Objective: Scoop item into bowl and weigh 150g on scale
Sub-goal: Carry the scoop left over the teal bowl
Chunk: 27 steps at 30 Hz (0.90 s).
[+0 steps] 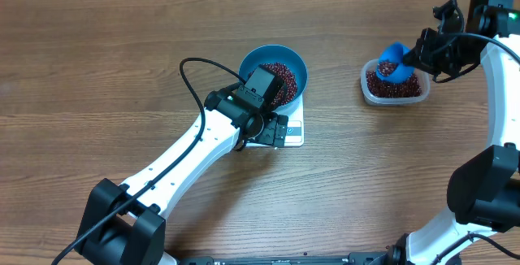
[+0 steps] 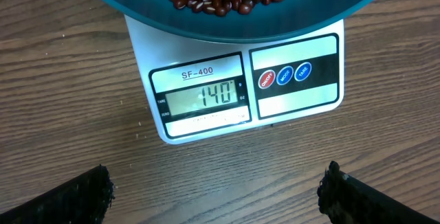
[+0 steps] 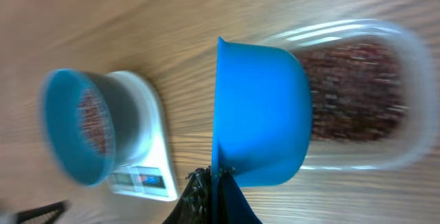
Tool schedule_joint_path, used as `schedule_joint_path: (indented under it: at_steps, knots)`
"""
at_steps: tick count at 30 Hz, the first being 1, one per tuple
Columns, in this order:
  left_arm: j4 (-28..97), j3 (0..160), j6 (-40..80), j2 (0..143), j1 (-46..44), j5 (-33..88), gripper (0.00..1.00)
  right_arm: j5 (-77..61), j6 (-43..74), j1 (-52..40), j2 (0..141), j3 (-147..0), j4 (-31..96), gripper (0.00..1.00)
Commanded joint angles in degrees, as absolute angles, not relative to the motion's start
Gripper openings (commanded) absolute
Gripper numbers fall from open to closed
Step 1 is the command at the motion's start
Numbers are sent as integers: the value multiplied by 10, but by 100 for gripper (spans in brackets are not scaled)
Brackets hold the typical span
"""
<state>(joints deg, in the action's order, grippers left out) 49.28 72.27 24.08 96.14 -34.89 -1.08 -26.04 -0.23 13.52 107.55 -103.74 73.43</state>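
Toward the left, the left gripper [image 2: 216,195] is being held just off the near edge of the scale [image 1: 294,132], its fingers spread wide apart with nothing between them. The scale is being loaded by the blue bowl [image 1: 299,71], which is sitting on its platform with a heap of beans [image 1: 280,74] inside. 140 is being shown on the display [image 2: 206,97], so the target is judged to be close but not yet reached. Further right, well apart from the scale, a clear tub [image 1: 416,94] of more beans is being worked over by the blue scoop [image 1: 395,55], whose handle is being clamped in the closed right gripper [image 1: 424,52]. How full the scoop is cannot be told for certain.

The chief risk is being posed by the small remainder: if a whole scoopful is tipped in, the target is likely to be overshot. Beans could also be spilled onto the table [image 1: 97,45] if the scoop is tilted during the carry, and the reading could be disturbed if the scale is nudged by the left fingers.
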Motion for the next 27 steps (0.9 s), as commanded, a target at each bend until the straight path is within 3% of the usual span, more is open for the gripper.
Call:
schedule_joint_path:
  at_steps: [1,8,18,27]
  knots:
    - [491,728,249,965,-353,-10,100,-390,-6,135,1074,-1058,732,4]
    - [491,728,249,965,-353,-10,100,-462,-13,105,1074,-1058,711,4]
    - [491,729,249,965,-353,-10,100,-460,-159,-25,1074,-1058,631,4]
    - [491,728,249,965,-353,-10,100,-289,-242,-134,1074,-1058,562,4]
